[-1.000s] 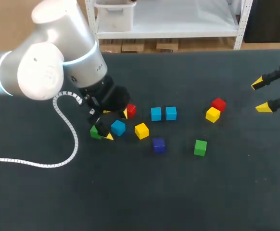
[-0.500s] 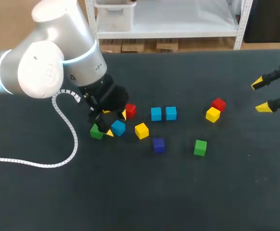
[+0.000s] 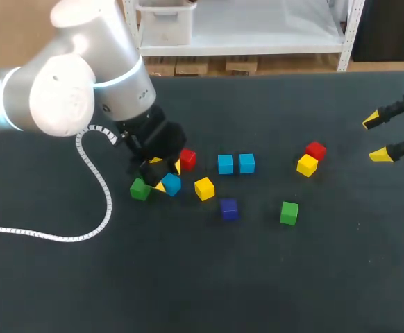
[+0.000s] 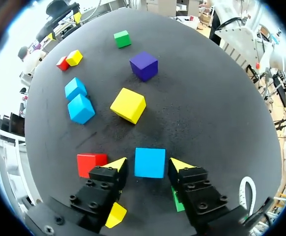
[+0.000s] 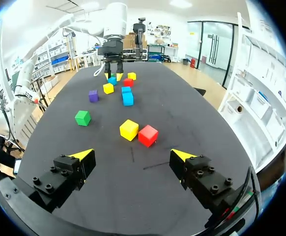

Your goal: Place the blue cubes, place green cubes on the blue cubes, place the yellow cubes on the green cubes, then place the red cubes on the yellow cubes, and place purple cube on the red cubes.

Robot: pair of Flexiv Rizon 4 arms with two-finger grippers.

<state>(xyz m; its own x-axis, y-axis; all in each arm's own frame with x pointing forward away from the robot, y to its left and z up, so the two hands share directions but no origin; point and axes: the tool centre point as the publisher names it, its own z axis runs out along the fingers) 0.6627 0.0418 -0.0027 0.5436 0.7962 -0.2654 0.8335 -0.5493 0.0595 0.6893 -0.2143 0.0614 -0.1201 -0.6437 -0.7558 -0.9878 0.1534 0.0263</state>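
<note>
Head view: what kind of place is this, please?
Probably a robotics lab bench. A dark table has small coloured cubes scattered on it, and two robot arms reach over it, with yellow fingertips on the left gripper and on the right gripper.

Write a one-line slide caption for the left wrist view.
Left end effector open around a blue cube, red cube beside one finger, yellow cube ahead on the black table.

No legible text in any view, no labels, brand marks, numbers or signs that can be read on any surface shown
</note>
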